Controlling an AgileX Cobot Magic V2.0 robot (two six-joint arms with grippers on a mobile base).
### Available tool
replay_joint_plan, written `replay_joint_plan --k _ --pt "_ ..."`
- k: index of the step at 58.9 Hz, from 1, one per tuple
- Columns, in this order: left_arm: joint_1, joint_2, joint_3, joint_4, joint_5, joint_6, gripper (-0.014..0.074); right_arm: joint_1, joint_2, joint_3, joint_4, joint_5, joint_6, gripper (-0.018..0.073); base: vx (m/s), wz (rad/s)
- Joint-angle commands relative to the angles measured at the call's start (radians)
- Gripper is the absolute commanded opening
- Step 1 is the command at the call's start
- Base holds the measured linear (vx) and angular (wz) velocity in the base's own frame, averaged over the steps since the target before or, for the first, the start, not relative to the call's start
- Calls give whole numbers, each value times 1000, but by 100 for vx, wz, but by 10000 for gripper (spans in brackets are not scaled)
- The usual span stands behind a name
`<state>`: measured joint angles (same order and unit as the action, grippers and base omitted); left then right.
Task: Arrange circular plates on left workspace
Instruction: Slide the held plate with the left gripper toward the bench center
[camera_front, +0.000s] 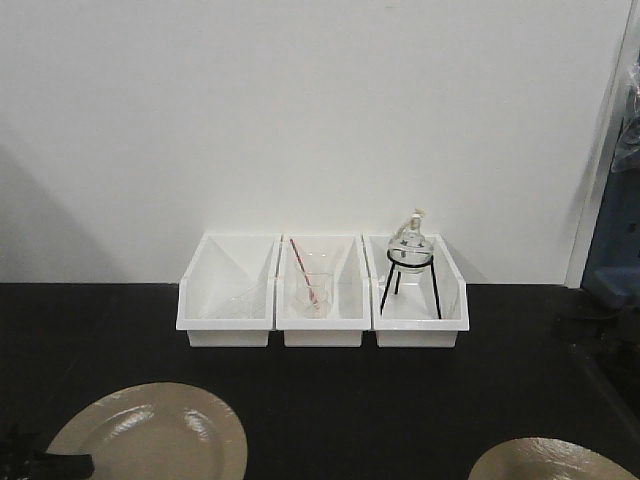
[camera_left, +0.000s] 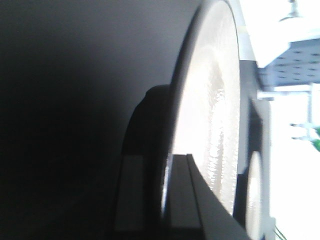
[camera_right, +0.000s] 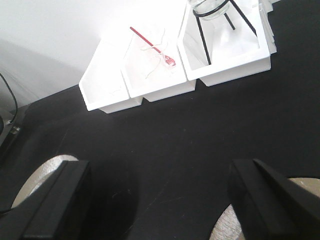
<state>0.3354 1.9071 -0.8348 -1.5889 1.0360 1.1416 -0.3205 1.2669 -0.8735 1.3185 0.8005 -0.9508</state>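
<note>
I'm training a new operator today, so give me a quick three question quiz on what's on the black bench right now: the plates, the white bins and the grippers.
1. True or false: the left round glossy beige plate lies stacked on the right round glossy beige plate.
2. Multiple choice: which of the three white rectangular plastic bins holds the round glass flask on the black wire stand? A left, B middle, C right.
3. Short answer: is the right gripper open or shut?

Key
1. False: the left one is held tilted in the left gripper, and the right one lies on the matte black bench top.
2. C, the right bin.
3. Open, with its fingers spread wide.
</note>
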Motion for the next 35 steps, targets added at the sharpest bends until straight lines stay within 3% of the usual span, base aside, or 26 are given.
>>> replay_joint_plan --k 1,16,27,35 --pt "-82 -49 -64 -108 109 -2 -1 -1 -20 -36 58 7 -11 593 0 0" --pt "-276 -42 -229 -162 -79 -74 -1 -1 -20 -36 57 25 -12 593 0 0" --pt "-367 47 -345 -163 -76 -152 -1 -1 -20 -36 53 35 -12 593 0 0" --pt "-412 113 -402 -175 -81 -156 -1 -1 -20 -36 48 35 -12 593 0 0"
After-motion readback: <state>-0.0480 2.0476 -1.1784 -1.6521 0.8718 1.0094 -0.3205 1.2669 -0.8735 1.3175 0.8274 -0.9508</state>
